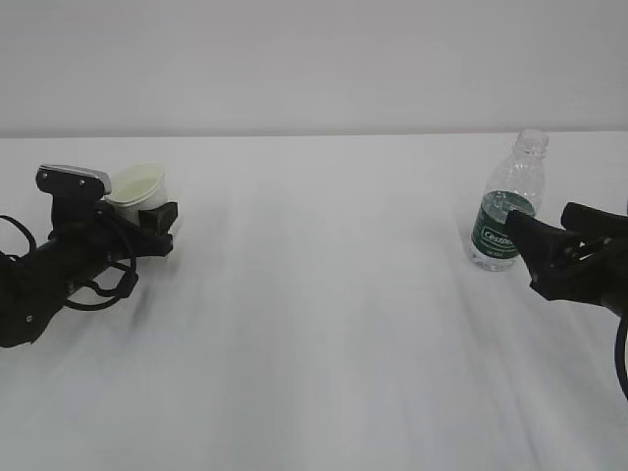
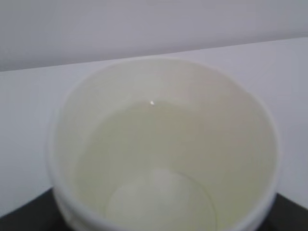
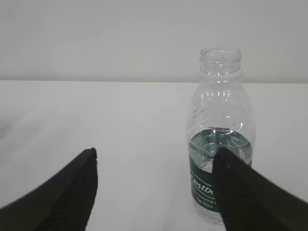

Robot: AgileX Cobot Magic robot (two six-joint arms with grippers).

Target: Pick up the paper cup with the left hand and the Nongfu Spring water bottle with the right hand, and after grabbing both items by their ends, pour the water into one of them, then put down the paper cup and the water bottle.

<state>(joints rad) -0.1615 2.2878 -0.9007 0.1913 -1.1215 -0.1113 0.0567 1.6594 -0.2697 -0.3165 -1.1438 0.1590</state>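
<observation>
The paper cup (image 1: 137, 184) is tilted at the left, between the fingers of my left gripper (image 1: 144, 209). In the left wrist view the cup (image 2: 163, 96) fills the frame and holds clear water (image 2: 144, 144). A black finger (image 2: 24, 216) shows at each lower corner beside the cup's wall; whether they press it does not show. The uncapped Nongfu Spring water bottle (image 1: 510, 201) stands upright on the table at the right, with some water low inside. My right gripper (image 3: 156, 156) is open and holds nothing. The bottle (image 3: 219, 120) stands just beyond its right finger (image 3: 250, 197).
A plain white table (image 1: 324, 324) runs back to a pale wall (image 1: 314, 59). Only the cup, the bottle and the two arms are on it, with a wide bare stretch between them.
</observation>
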